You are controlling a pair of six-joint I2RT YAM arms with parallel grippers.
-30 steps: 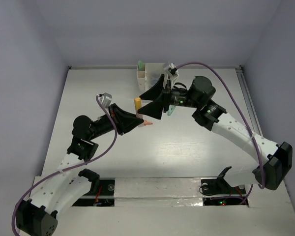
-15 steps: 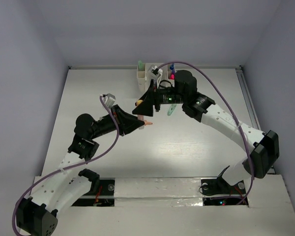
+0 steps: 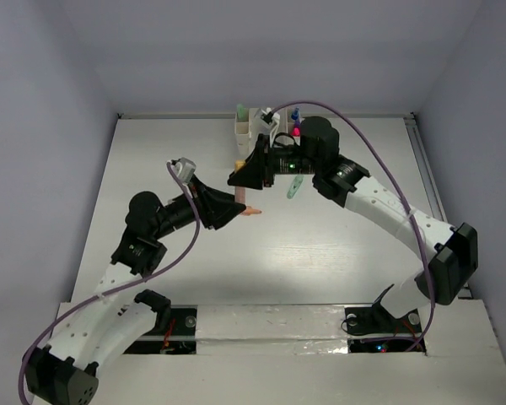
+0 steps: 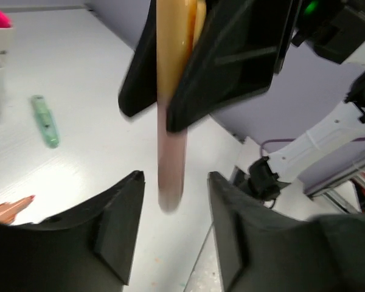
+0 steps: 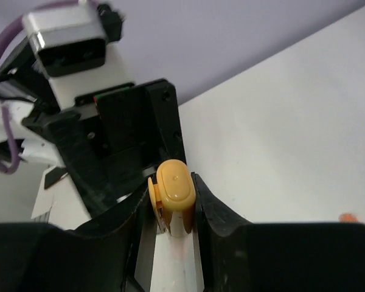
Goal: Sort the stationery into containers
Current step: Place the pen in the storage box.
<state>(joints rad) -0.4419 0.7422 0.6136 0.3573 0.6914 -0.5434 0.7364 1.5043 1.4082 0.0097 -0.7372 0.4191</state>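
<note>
An orange marker point(image 3: 237, 164) with a pale barrel point(image 4: 172, 121) hangs upright above the table. My right gripper point(image 3: 243, 175) is shut on its capped upper end point(image 5: 175, 196). The marker's lower tip sits between the fingers of my left gripper point(image 4: 174, 177), which is open with a gap on both sides. A mint green marker point(image 3: 293, 189) and a peach marker point(image 3: 251, 211) lie on the table nearby. The white organizer point(image 3: 255, 128) stands at the back, with a mint marker point(image 3: 241, 110) and pink and blue items point(image 3: 295, 125) upright in it.
The two arms meet over the table's middle, just in front of the organizer. The mint marker point(image 4: 44, 120) and the peach one point(image 4: 9, 210) lie right of my left fingers. Grey walls close the table at the back and sides.
My right gripper swung left onto the orange marker and closed on its upper end. My left gripper, shut on the marker before, has opened its jaws and let go.
</note>
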